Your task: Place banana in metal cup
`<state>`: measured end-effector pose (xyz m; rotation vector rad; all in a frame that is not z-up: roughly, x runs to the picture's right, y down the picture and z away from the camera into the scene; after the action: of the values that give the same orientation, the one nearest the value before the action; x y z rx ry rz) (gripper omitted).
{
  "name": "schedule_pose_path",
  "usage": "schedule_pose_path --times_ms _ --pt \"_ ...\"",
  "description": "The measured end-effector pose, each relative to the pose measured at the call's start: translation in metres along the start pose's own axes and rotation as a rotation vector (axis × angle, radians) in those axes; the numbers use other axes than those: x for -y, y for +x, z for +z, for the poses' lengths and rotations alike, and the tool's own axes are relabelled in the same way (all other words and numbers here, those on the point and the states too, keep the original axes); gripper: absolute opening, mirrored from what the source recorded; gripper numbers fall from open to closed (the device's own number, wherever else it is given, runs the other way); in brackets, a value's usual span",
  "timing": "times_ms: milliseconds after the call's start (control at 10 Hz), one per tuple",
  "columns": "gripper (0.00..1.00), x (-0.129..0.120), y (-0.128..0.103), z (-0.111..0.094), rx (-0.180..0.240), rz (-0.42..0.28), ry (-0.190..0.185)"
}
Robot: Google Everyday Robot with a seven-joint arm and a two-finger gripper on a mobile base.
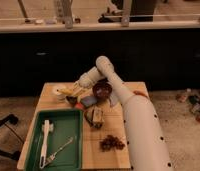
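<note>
My gripper (pixel 76 90) reaches in from the right over the back left of the wooden table (pixel 118 125). It is shut on the pale-yellow banana (pixel 67 91), which sticks out to the left of the fingers. The small dark metal cup (pixel 72 100) stands just below and in front of the banana. The banana hangs slightly above the cup's rim, and I cannot tell whether they touch.
A white dish (pixel 57 92) sits left of the banana. A maroon bowl (pixel 102 90) stands right of the gripper. An orange-red fruit (pixel 79 105) and a blue item (pixel 89 101) lie beside the cup. A green tray (pixel 60 125) with utensils fills the front left. A dark cluster (pixel 112 143) lies front centre.
</note>
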<state>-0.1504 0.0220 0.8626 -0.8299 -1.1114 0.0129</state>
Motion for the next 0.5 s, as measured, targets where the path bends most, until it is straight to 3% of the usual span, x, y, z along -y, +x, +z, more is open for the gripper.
schedule_pose_path --times_ms 500 --pt "0.02 0.0047 -0.0016 0.0070 0.043 0.009 -0.023"
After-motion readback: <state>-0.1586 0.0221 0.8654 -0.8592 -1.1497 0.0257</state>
